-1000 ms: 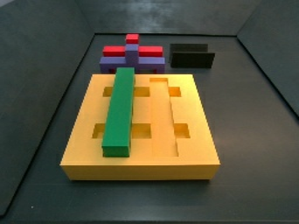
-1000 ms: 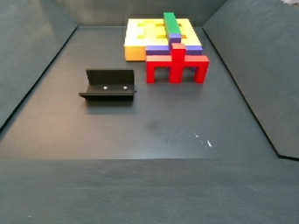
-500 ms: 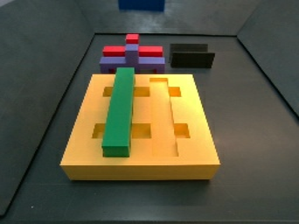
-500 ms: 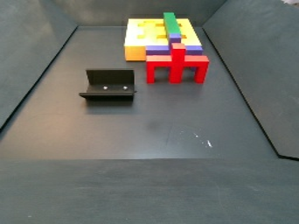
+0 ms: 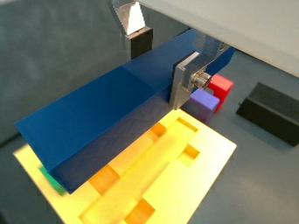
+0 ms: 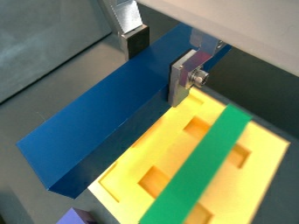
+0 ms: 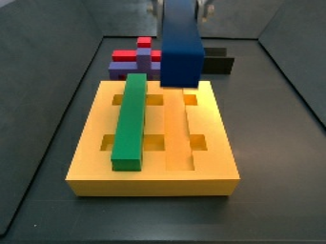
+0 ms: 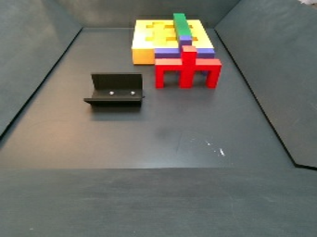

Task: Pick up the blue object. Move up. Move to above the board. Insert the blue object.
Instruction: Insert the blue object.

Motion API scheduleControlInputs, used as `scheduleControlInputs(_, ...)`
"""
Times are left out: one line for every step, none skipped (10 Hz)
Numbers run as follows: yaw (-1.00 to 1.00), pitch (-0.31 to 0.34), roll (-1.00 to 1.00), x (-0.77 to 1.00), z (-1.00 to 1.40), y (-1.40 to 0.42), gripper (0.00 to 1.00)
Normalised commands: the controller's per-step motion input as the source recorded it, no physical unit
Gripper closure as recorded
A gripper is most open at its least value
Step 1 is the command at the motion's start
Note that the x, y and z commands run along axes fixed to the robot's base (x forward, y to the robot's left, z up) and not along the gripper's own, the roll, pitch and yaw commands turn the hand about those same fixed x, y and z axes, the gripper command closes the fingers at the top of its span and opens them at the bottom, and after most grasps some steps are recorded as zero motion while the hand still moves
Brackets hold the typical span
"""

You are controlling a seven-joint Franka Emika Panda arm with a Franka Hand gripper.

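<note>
The gripper (image 5: pixel 162 57) is shut on the long dark-blue object (image 5: pixel 117 105); one finger (image 5: pixel 187 74) presses its side face and the other (image 5: pixel 138 35) sits on the far side. It shows the same way in both wrist views: gripper (image 6: pixel 160 57), blue object (image 6: pixel 105 122). In a side view the blue object (image 7: pixel 182 43) hangs level from the gripper (image 7: pixel 182 8), over the far right part of the yellow board (image 7: pixel 211 143). The board also shows below the blue object in both wrist views (image 5: pixel 187 175) (image 6: pixel 163 153). Gripper and blue object are out of the side view that shows the board at the back (image 8: pixel 155 37).
A green bar (image 7: pixel 130 119) lies in the board's left groove. Red and purple blocks (image 7: pixel 137 59) stand just behind the board. The black fixture (image 7: pixel 211 61) stands behind the board's right side and shows apart on the floor in a side view (image 8: pixel 115 90).
The blue object has come down into a side view from the top edge and now hangs over the board's far right. Nothing on the floor moved.
</note>
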Motion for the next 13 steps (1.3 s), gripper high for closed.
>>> scheduleControlInputs(0.23,-0.047,0.18,0.12,-0.93,0.0,1.0)
scheduleControlInputs(0.19,-0.067,0.22,0.24,-0.79,0.0,1.0)
scheduleControlInputs(0.14,-0.051,0.25,0.29,-0.74,0.0,1.0)
scheduleControlInputs(0.16,-0.07,0.18,0.21,-0.85,0.0,1.0)
scheduleControlInputs(0.05,-0.237,0.06,0.01,-0.75,-0.13,1.0)
scheduleControlInputs(0.04,-0.241,0.0,0.0,-0.76,-0.17,1.0)
scheduleControlInputs(0.03,-0.296,-0.06,-0.06,-0.63,-0.05,1.0)
scheduleControlInputs(0.09,-0.33,-0.08,-0.1,-0.55,0.0,1.0)
scheduleControlInputs(0.1,-0.254,-0.04,-0.03,-0.36,0.0,1.0)
scheduleControlInputs(0.05,-0.114,0.01,-0.05,-0.29,-0.05,1.0)
scheduleControlInputs(0.03,-0.111,0.03,-0.11,-0.22,-0.14,1.0)
scheduleControlInputs(0.02,0.0,0.1,-0.04,-0.07,-0.14,1.0)
scheduleControlInputs(0.01,0.0,0.13,-0.01,-0.16,-0.12,1.0)
